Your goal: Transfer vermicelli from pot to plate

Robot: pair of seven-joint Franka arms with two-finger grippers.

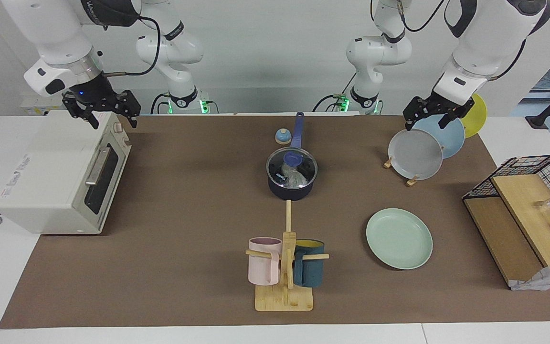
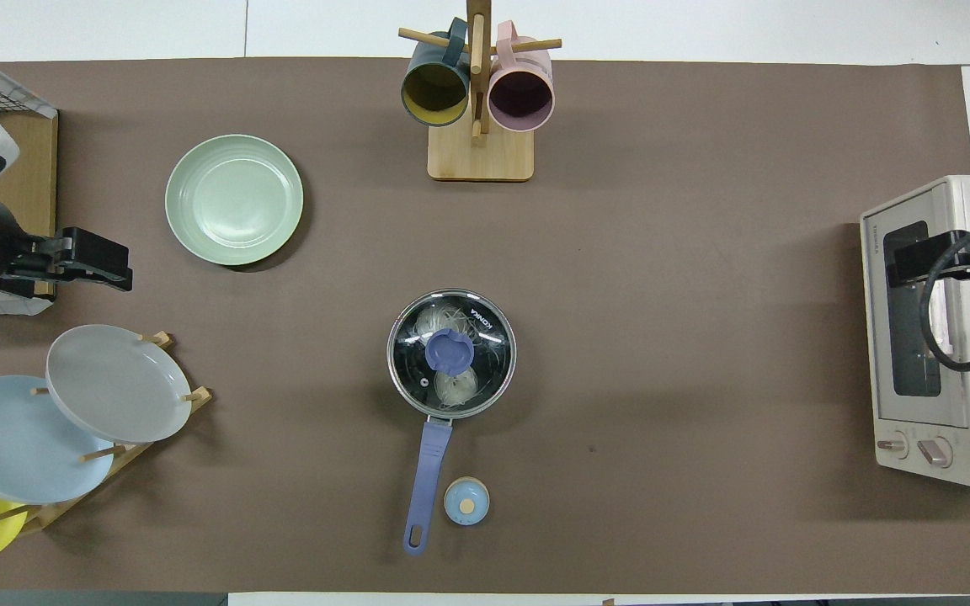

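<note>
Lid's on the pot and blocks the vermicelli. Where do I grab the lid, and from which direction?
Grip the blue knob at the centre of the glass lid, coming straight down from above. The lid sits flat on the pot, its rim flush with the pot's edge, so the raised knob looks like the only part two fingers can close on. The vermicelli shows through the glass.

Both arms wait raised, left gripper (image 1: 428, 114) and right gripper (image 1: 102, 111) empty.
</note>
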